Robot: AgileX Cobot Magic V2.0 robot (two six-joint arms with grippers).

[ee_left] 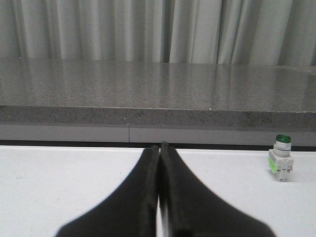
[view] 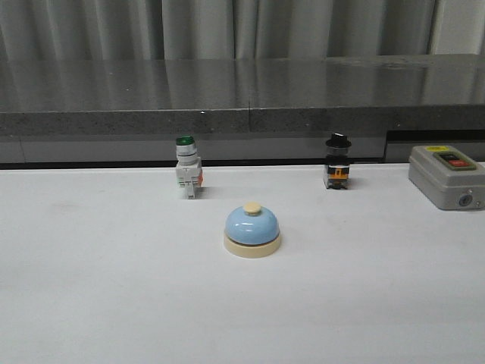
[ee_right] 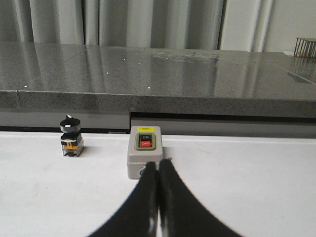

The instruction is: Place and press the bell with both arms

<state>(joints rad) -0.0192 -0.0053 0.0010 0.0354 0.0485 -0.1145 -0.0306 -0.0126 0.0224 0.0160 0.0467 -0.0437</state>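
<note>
The light-blue bell [view: 252,229] with its cream base and cream knob stands upright near the middle of the white table in the front view. It shows in neither wrist view. Neither arm shows in the front view. My left gripper [ee_left: 159,148] is shut and empty, high over the table, well apart from the bell. My right gripper [ee_right: 158,163] is shut and empty, its tips high over the table, well short of the grey box.
A green-capped white push-button switch [view: 187,168] stands behind the bell to the left, also in the left wrist view [ee_left: 281,158]. A black-knobbed switch [view: 337,162] stands back right. A grey box with red and black buttons [ee_right: 144,152] sits at the far right. A dark stone ledge [view: 242,98] runs along the back.
</note>
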